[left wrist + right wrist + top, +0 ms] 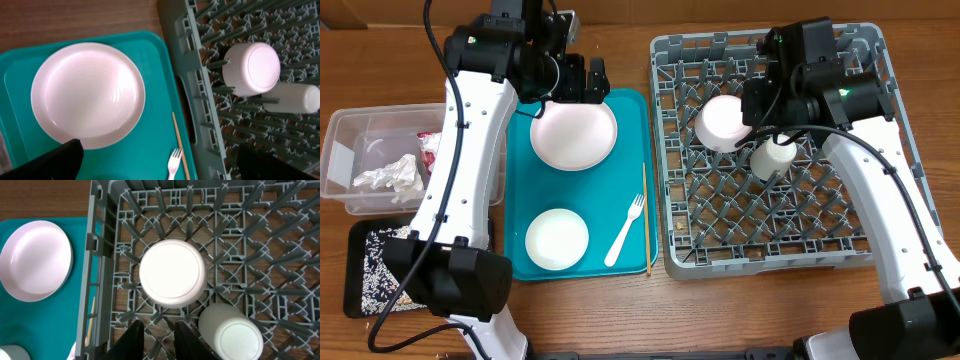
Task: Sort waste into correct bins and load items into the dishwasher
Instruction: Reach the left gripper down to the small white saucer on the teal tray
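Note:
My left gripper (583, 85) hangs open over the far edge of a pale pink plate (573, 135) on the teal tray (520, 180). In the left wrist view its black fingers (50, 162) stand wide apart with the plate (87, 95) ahead of them. A white bowl (557, 238), a white fork (625, 230) and a chopstick (646, 215) also lie on the tray. My right gripper (160, 340) is over the grey dishwasher rack (860, 255), slightly open and empty. Ahead of it an upturned white bowl (172, 272) rests on the pegs, with a white cup (232, 332) lying to its right.
A clear tub (345, 150) at the left holds crumpled white paper (390, 175) and a red-and-white wrapper (428, 140). In front of it a black tray (360, 240) holds white rice-like grains (380, 275). The rack stands close against the teal tray's right side.

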Robot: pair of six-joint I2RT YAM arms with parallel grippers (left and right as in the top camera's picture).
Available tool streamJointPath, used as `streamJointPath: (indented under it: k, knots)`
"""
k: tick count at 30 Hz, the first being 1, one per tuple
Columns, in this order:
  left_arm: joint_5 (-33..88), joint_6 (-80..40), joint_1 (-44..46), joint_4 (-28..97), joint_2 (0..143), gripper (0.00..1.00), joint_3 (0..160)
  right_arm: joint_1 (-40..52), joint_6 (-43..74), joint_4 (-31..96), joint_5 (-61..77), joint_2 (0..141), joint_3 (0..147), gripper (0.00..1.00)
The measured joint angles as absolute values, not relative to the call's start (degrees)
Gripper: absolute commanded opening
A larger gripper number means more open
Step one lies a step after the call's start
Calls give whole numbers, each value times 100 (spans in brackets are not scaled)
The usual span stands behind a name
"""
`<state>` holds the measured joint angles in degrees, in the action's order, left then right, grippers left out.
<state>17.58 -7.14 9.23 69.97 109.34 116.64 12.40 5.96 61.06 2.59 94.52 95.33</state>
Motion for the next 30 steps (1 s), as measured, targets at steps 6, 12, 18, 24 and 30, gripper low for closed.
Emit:
streamJointPath:
  k: [6,12,18,24,30]
  knots:
    - [1544,-834,847,8613,10934,100,11675,1240,596,6176,257,9450,9533,31]
    - [644,-1284,825,9660,10798,100,11611,1240,596,6265,257,9452,9533,39]
    - [287,-1605,825,9662,9607,100,10632,1240,598,6316,261,9450,9533,40]
    - [220,-1850,825,8993,9371,100,8947,1240,596,6241,259,9450,9533,45]
    - [204,-2091,825,7883,9406,100,7601,1240,596,5857,257,9452,9531,46]
